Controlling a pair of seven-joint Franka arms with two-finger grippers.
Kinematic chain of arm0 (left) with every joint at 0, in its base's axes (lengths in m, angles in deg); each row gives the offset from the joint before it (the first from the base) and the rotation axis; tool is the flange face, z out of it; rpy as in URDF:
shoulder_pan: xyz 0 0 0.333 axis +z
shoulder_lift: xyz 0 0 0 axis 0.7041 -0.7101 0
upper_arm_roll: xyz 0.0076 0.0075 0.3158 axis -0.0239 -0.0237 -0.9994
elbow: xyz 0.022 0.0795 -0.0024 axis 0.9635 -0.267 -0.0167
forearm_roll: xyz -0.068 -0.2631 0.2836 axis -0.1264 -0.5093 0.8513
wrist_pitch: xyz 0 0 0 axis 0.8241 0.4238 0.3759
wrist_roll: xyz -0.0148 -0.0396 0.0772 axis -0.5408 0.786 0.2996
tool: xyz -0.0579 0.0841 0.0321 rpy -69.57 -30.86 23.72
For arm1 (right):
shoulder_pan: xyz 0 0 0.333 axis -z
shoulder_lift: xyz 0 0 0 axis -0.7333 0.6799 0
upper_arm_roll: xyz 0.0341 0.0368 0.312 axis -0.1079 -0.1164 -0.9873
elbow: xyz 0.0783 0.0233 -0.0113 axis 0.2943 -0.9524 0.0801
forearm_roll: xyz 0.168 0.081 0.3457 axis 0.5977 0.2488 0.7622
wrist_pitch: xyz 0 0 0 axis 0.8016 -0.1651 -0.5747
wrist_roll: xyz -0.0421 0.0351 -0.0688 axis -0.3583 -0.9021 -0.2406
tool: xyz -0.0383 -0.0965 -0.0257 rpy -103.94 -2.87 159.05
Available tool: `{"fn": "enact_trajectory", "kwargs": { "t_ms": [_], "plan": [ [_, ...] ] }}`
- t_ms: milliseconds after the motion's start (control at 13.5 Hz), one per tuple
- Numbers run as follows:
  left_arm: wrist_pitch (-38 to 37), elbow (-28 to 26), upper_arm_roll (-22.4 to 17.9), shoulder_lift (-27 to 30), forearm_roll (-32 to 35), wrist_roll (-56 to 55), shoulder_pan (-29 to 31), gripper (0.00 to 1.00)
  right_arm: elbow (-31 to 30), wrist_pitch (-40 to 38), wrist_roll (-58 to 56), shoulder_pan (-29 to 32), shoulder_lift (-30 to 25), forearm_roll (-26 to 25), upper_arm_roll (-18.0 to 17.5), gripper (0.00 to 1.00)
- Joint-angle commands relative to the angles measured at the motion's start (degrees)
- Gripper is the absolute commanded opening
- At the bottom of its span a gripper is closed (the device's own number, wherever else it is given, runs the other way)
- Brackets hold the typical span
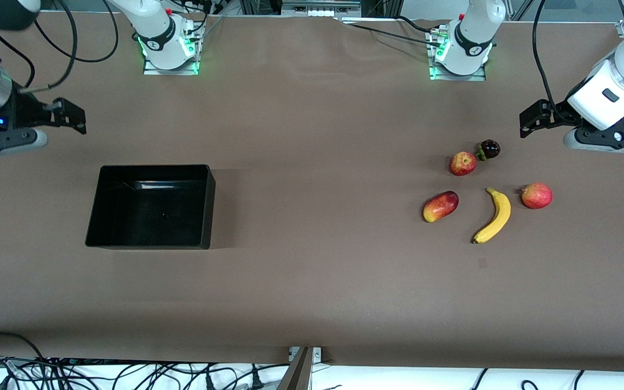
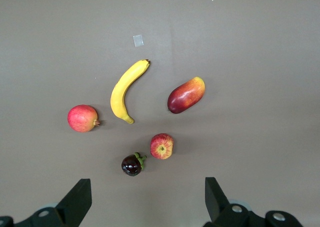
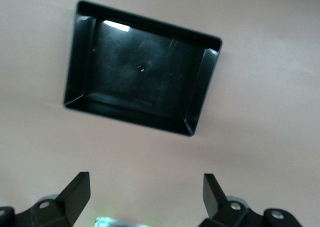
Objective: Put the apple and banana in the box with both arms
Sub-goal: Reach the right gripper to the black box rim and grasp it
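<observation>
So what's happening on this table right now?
Nothing is being handled yet. The apple and banana lie among other fruit toward the left arm's end of the table, and the black box sits empty toward the right arm's end. The left gripper hangs open above the fruit; the right gripper hangs open near the box.

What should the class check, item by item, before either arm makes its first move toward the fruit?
1. Box has nothing in it: ok.
2. Apple free to grasp: not ok, a dark purple fruit sits right beside it.
3. Banana lies apart from the other fruit: ok.
4. Left gripper open, holding nothing, up over the fruit: ok.
5. Right gripper open, holding nothing, up at the box's end of the table: ok.
6. Lookalikes told apart, the plain red fruit and the mango-like fruit: ok.
</observation>
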Motion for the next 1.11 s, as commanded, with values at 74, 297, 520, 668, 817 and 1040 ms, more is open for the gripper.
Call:
{"fn": "enact_trajectory", "kwargs": {
  "t_ms": [74, 297, 520, 668, 817, 1040],
  "plan": [
    [-1.24, 1.88, -0.02, -0.84, -0.74, 0.39, -0.19, 1.00, -6.44, 9.71, -1.44, 0.70, 5.67, -0.67, 4.87, 1.00],
    [-1.24, 1.88, -0.02, -0.84, -0.74, 0.39, -0.19, 1.00, -8.11, 16.12, -1.44, 1.13, 12.10, -0.32, 8.57, 1.00],
    [-1.41, 1.79, 0.07, -0.75, -0.74, 0.39, -0.19, 1.00, -11.97, 22.62, -1.44, 3.85, 14.74, 0.12, 8.76, 1.00],
    [-1.41, 1.88, 0.07, -0.75, -0.74, 0.30, -0.19, 1.00, -15.49, 27.81, -1.70, 4.21, 15.45, 0.47, 8.76, 1.00],
    [-1.59, 1.79, -0.02, -0.67, -0.83, 0.13, -0.10, 1.00, -16.03, 29.24, -1.70, 4.91, 16.85, 2.22, 8.76, 1.00],
    [-2.20, 1.88, -0.02, -0.67, -0.74, 0.13, -0.10, 1.00, -15.77, 30.81, -1.61, 5.18, 18.61, 3.73, 8.76, 1.00]
  ]
}}
